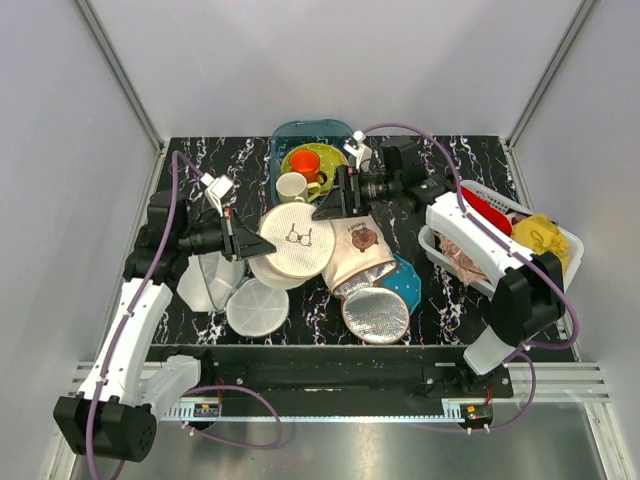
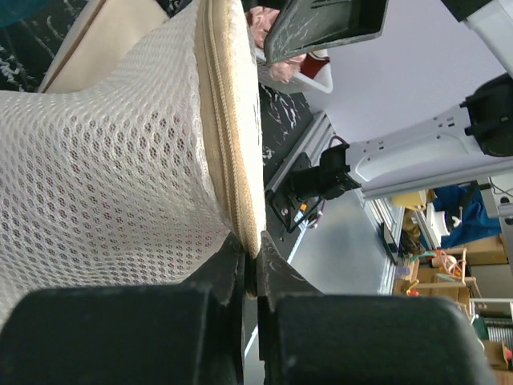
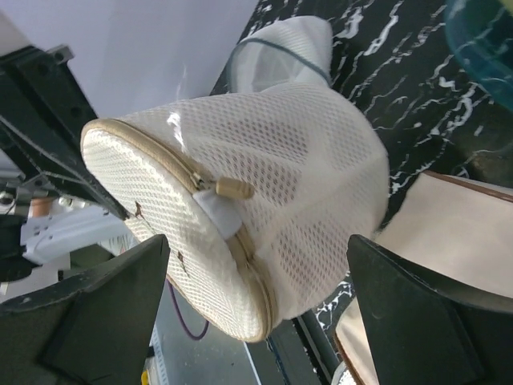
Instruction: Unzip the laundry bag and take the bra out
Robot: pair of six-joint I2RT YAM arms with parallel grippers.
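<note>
Mid-table, the left gripper (image 1: 262,243) is clamped on the left rim of the laundry bag (image 1: 297,240), holding its drawn face upward. The right gripper (image 1: 322,212), fingers spread, faces the bag's far-right edge. The single zip pull (image 3: 232,188) lies straight ahead between those fingers, sticking out from the rim seam over the mesh, so the right arm is nearer. One marked bag, two plain mesh bags (image 1: 257,307) and one cream bag (image 1: 360,245) are in view; the bra is unseen, likely inside.
</note>
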